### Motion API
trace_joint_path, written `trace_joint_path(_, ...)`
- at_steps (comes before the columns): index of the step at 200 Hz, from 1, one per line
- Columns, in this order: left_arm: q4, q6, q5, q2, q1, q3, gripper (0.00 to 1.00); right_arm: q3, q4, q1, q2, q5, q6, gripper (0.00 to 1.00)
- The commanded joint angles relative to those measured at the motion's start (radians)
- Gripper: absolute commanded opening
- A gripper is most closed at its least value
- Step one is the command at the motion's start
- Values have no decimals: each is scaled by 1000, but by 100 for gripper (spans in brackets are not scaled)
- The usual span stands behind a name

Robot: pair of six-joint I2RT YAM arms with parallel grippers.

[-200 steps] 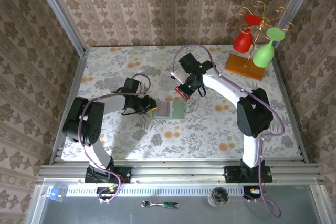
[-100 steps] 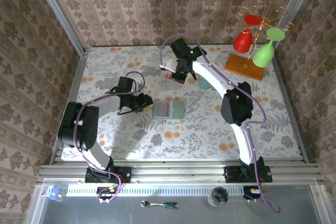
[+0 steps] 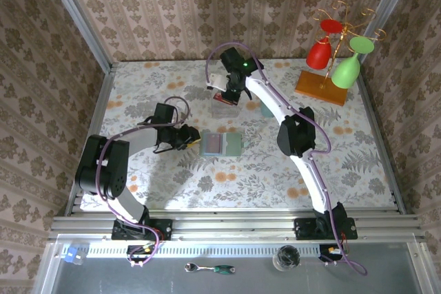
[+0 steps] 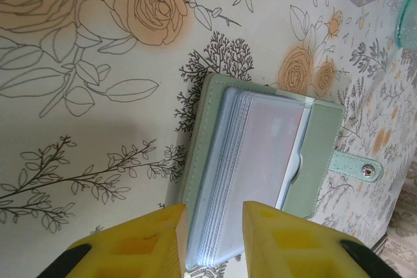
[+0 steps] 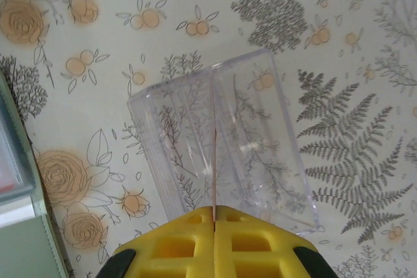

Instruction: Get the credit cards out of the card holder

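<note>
The grey-green card holder (image 3: 222, 144) lies open and flat on the floral table, its clear sleeves (image 4: 260, 154) facing up. My left gripper (image 3: 189, 137) is at its left end. The yellow fingers (image 4: 214, 226) stand apart astride the edge of the sleeve stack, open, not pinching it. Beyond the holder, my right gripper (image 3: 227, 94) is shut on a red credit card (image 3: 226, 98). That card is edge-on as a thin reddish line (image 5: 214, 161) sticking out of the closed jaws (image 5: 214, 211), directly above a clear plastic box (image 5: 221, 141).
A pale teal cup (image 3: 267, 109) stands right of the clear box (image 3: 222, 106), partly behind the right arm. A wooden rack with red and green glasses (image 3: 334, 60) is at the back right. Patterned walls close in the table.
The right arm carried the red card from beside the card holder away to the far side, over the clear box. The left gripper opened a little and eased back left.
</note>
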Motion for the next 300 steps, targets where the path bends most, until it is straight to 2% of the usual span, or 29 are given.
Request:
trace_joint_path(1,-5,-9,-1,-26,9,-23,28,40,-84,-5,28,-24,-55,0)
trace_joint_path(200,3,-11,12,-25,10,-32,29,39,-245,9,82,-144,-151,0)
trace_joint_path(209,3,-11,11,-26,10,-32,29,39,-249,9,86,-143,-148,3)
trace_joint_path(229,4,-11,14,-22,11,-27,29,33,-242,8,84,-124,-136,17)
trace_joint_path(251,7,-8,21,-13,10,-19,29,32,-218,8,70,-105,-118,25)
trace_joint_path(300,21,-11,27,-2,10,-20,29,-39,-92,7,0,-17,-93,26)
